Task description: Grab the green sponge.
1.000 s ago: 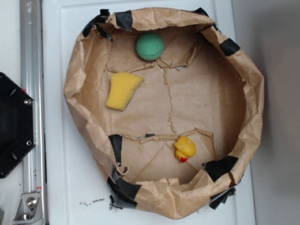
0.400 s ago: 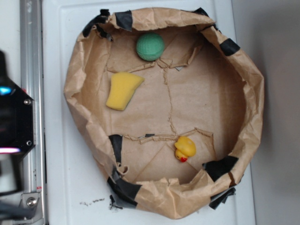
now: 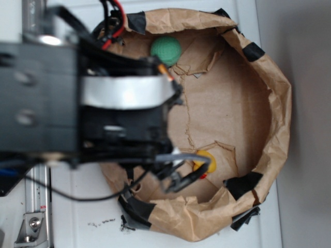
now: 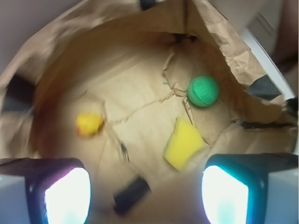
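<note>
So the green sponge (image 4: 203,91) is really a little ball with a dimpled, waffle-ish surface, sitting on the floor of the brown paper bowl (image 3: 274,103). In the exterior view it's at about 12 o'clock, tucked near the far wall (image 3: 166,50). In the wrist view it's up around 1 o'clock, with the yellow sponge (image 4: 183,143) just below it at roughly 7 o'clock from the ball, close but not touching as far as I can tell. The rubber duck (image 4: 89,124) is way over on the other side, well apart.

The arm (image 3: 83,103) is a big blurry mass over the left half of the bowl. The gripper (image 4: 145,186) looks spread wide: the two fingers sit at the bottom corners of the wrist view with nothing between them.

My guess on handling: it's foam, so super light, squishy, and not fragile at all. The texture should give decent grip, so slipping isn't my big worry. Rolling is. It's round, so a nudge from one finger could send it off across the crinkly paper or into the wall. I'd come straight down and pinch across the middle, fingers on opposite sides at the widest part, and squeeze in a fair bit since it'll compress. Watch the torn paper flap right next to it.
</note>
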